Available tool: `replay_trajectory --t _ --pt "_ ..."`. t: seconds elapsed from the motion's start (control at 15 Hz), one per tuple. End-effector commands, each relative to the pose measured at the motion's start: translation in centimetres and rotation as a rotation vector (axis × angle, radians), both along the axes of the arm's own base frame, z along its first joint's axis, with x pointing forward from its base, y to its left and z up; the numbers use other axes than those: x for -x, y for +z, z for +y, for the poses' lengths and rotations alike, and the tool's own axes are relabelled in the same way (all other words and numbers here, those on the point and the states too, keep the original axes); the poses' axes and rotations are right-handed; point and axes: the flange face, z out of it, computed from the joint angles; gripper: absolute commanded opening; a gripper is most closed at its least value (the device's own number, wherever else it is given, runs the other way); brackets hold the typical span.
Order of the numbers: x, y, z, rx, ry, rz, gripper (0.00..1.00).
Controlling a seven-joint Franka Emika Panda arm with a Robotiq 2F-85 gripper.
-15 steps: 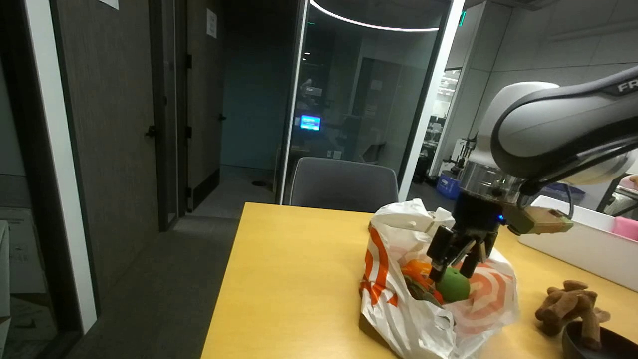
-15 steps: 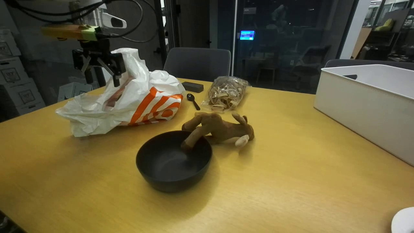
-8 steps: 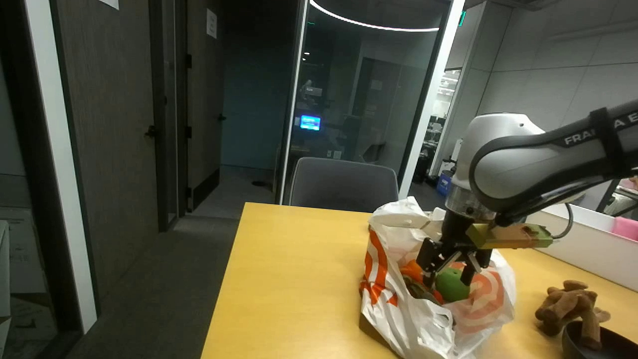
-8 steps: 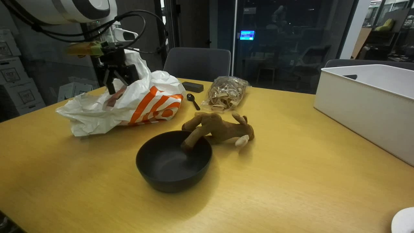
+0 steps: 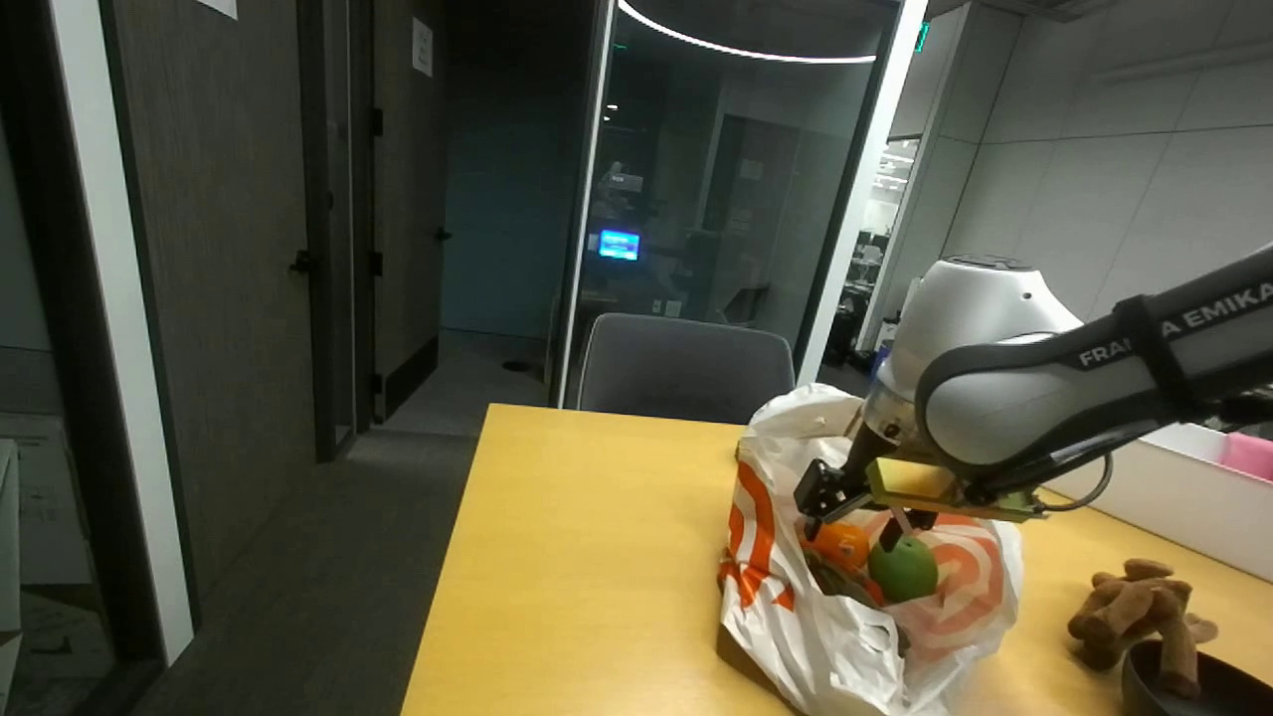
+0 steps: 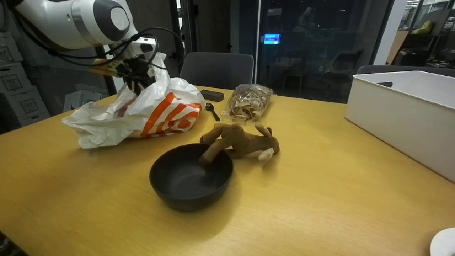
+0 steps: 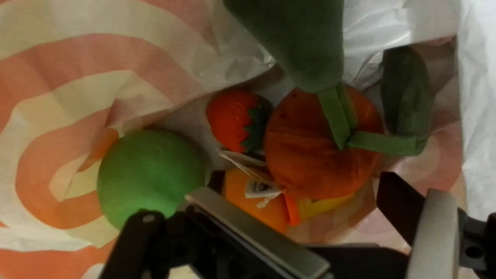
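Observation:
My gripper [image 5: 852, 533] is open and empty, tilted over the mouth of a white plastic bag with orange stripes [image 5: 761, 537]. In an exterior view the gripper [image 6: 138, 80] is partly hidden behind the bag [image 6: 170, 115]. In the wrist view the open fingers [image 7: 304, 184] point into the bag [image 7: 93, 54]. A round orange-red plush with green leaves [image 7: 321, 151] lies ahead between the fingertips. A green ball-like fruit [image 7: 151, 174] is beside the left finger. A red strawberry [image 7: 228, 120] and an orange thing by a white tag [image 7: 240, 209] lie among them.
On the yellow table, a black bowl [image 6: 185, 185] stands with a brown plush animal's leg [image 6: 245, 140] in it. Behind are a black spoon [image 6: 212, 111], a dark block [image 6: 212, 95] and a clear bag of beige pieces [image 6: 249, 103]. A white bin [image 6: 401, 121] stands at one side.
The gripper has come down and tilted over the bag's opening. The arm has lowered with it. It stays open; the bag's rim has shifted slightly, and the orange thing shows more.

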Motion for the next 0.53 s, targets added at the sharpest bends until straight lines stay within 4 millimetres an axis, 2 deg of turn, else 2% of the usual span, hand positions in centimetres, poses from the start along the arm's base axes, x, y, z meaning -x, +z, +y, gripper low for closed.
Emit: replay_trajectory --t 0.0,0.27,0.47 --pt "-1.1 -0.7 0.2 0.045 -0.021 -0.076 1.00" --pt "-1.2 -2.4 0.2 0.111 0.020 -0.052 1.00" --pt "-1.0 -2.8 1.0 0.072 0.071 -0.005 1.00"
